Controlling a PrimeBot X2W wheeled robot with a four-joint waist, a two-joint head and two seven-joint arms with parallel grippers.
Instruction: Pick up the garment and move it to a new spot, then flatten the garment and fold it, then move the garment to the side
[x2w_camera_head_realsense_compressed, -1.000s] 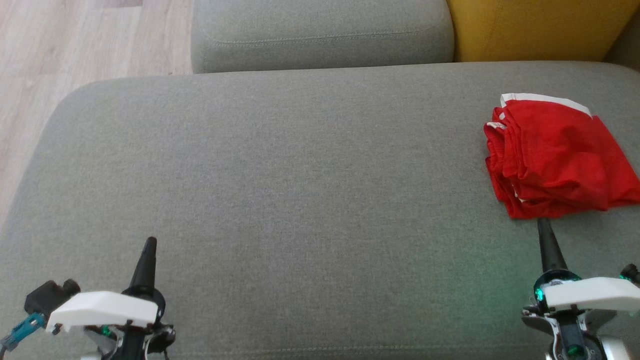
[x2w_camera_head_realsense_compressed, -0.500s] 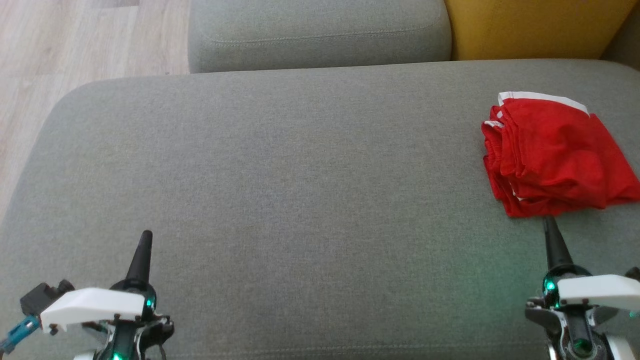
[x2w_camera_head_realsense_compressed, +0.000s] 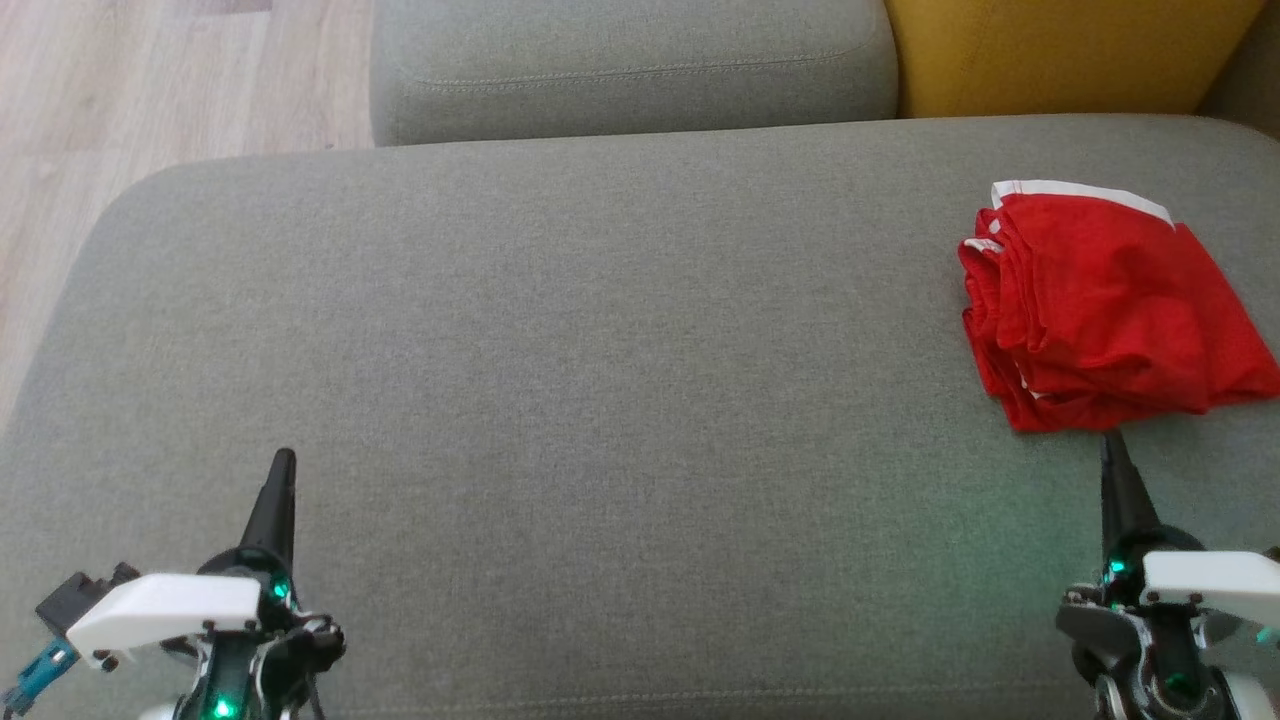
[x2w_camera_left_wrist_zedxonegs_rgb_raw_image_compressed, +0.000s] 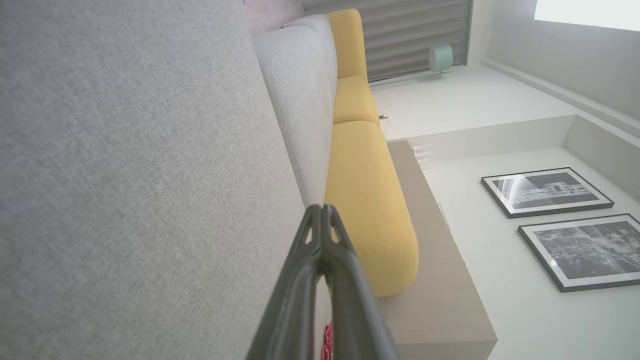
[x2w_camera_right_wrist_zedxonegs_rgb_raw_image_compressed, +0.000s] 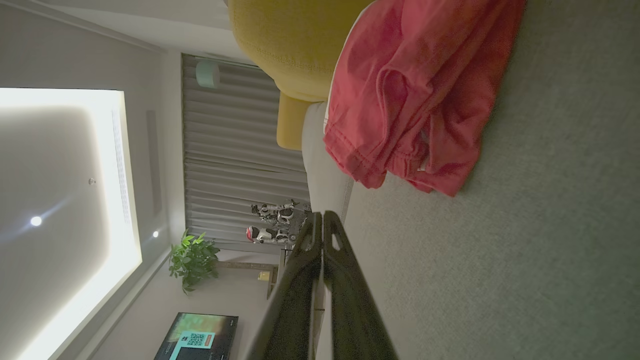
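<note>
Both grippers have drifted slightly outward over the last second, your left gripper (x2w_camera_head_realsense_compressed: 284, 460) toward the left and your right gripper (x2w_camera_head_realsense_compressed: 1110, 445) toward the right. The head camera has shifted a touch too, so the garment's small slide in the picture is not its own move.

You have the wide grey seat cushion (x2w_camera_head_realsense_compressed: 600, 350) across most of the head view. Behind it sit a grey back cushion (x2w_camera_head_realsense_compressed: 630, 60) and, to its right, a yellow cushion (x2w_camera_head_realsense_compressed: 1060, 55). A wooden floor (x2w_camera_head_realsense_compressed: 150, 90) shows at the far left.

The red garment (x2w_camera_head_realsense_compressed: 1100, 300) lies folded on the far right part of the seat cushion, with a white band (x2w_camera_head_realsense_compressed: 1080, 190) along its far edge.

Your right gripper points at the garment's near edge, just short of it, fingers pressed together and empty. Your left gripper hovers well apart over the near left of the cushion, likewise clenched on nothing.
</note>
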